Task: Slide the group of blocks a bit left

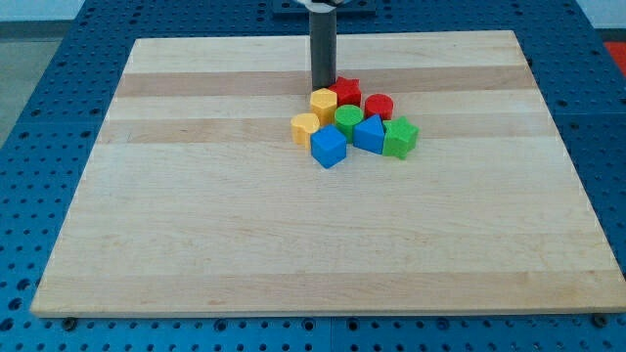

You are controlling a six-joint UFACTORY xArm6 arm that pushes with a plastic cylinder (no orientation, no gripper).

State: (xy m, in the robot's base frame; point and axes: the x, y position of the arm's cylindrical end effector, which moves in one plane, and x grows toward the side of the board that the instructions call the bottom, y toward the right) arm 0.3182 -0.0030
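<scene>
A tight group of blocks sits just above the board's middle. It holds a yellow hexagon block (324, 102), a red star block (346, 92), a red cylinder (379, 106), a green cylinder (347, 119), a yellow block (305, 127), a blue cube (329, 147), a blue block (370, 133) and a green star block (400, 138). My tip (322, 87) stands at the group's top left, right behind the yellow hexagon and beside the red star, touching or nearly touching them.
The wooden board (196, 225) lies on a blue perforated table (39, 68). The rod comes down from the view's top edge.
</scene>
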